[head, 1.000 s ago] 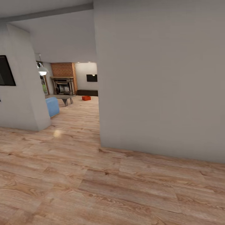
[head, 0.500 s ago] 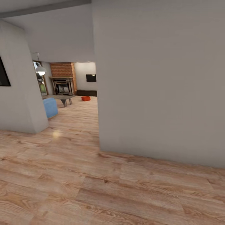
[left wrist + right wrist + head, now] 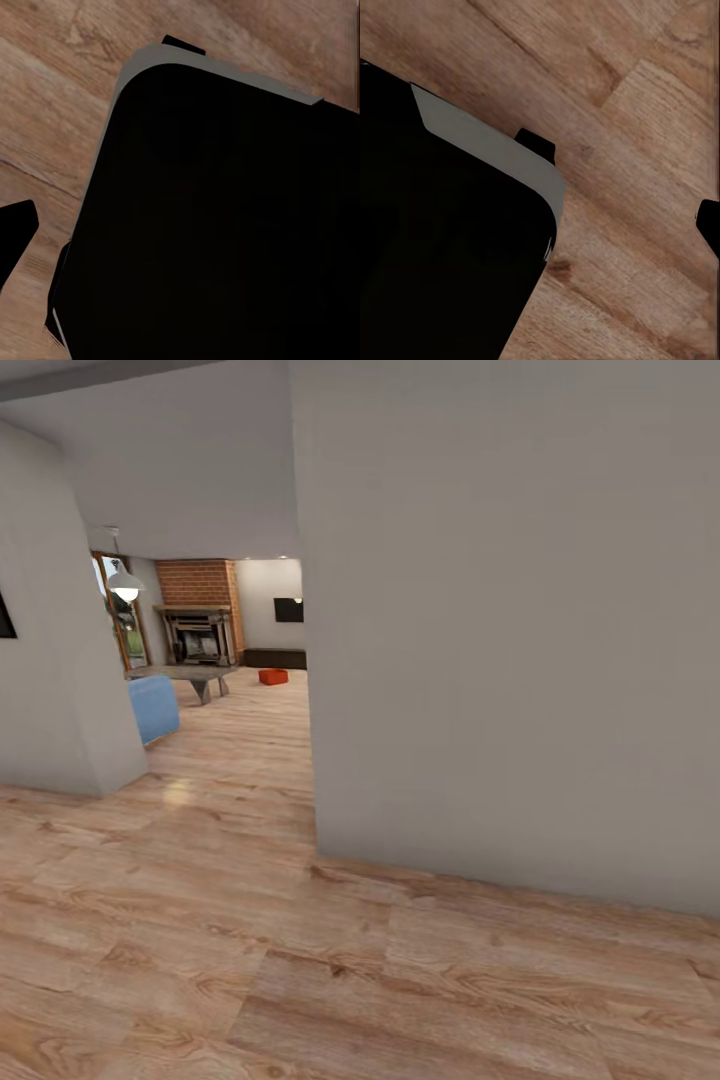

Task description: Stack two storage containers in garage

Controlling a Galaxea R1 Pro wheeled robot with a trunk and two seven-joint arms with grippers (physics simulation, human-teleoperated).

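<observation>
The head camera looks forward and slightly down along the light wood plank floor (image 3: 330,970), close to a pale grey wall corner (image 3: 500,640), toward a distant brick fireplace (image 3: 200,622). Both wrist cameras point down from close range at a black rounded robot body (image 3: 225,225) and the same plank floor (image 3: 637,120).

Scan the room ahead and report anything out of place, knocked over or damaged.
Nothing looks damaged or spilled. One item stands out: a small orange-red storage container sits alone on the wood plank floor far down the room, in front of the dark low cabinet right of the brick fireplace. It looks upright.
</observation>
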